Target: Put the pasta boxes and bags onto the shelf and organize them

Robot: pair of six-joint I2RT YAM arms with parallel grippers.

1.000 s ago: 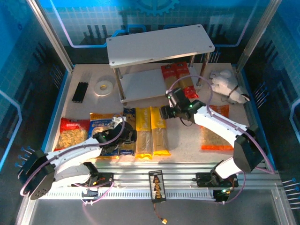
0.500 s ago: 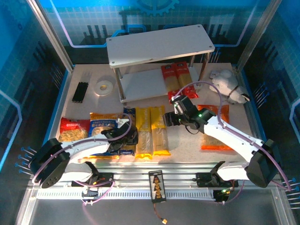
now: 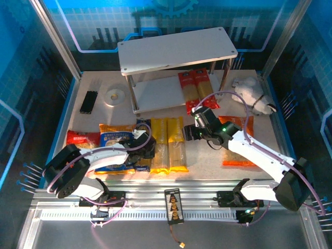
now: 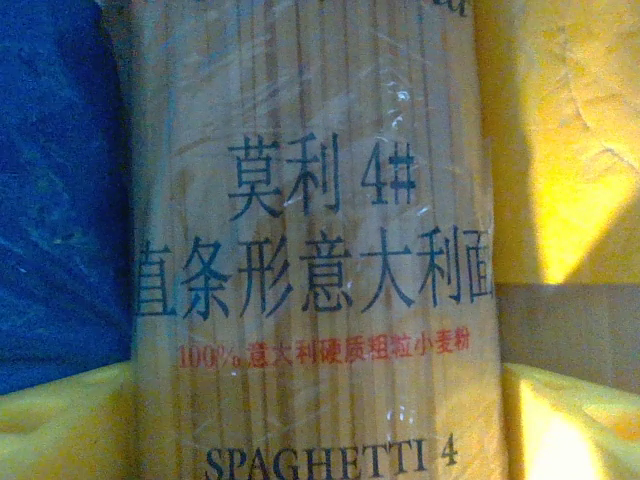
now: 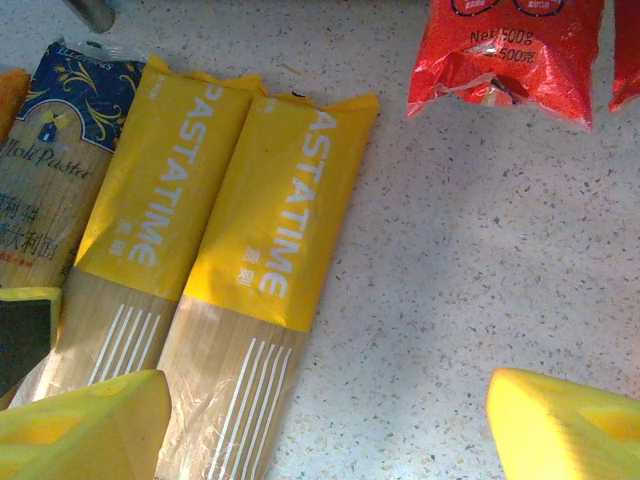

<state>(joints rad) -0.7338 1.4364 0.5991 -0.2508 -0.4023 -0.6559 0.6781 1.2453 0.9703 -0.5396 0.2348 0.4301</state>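
Trouble: open left pincer (image 4: pixel 315 430) straddles the dark blue pack (image 4: pixel 310 250); closing, we may nip the neighbouring yellow pack (image 5: pixel 150 185); right pincer (image 5: pixel 325 425) open.

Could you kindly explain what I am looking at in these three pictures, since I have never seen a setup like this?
The machine is a left arm and a right arm, bolted at the near edge of a table. The wide picture comes from a fixed camera above and behind them. The other two come from a small camera on each wrist, looking down past that arm's hand.

On the table stands a two-tier white shelf. In front of it lie two yellow spaghetti packs, a dark blue pack, a red bag and an orange bag. Two red packs lie below the shelf's top board.

The left hand is down over the dark blue pack, straddling it. I cannot tell whether it grips yet. The right hand hangs open near the yellow packs, holding nothing.
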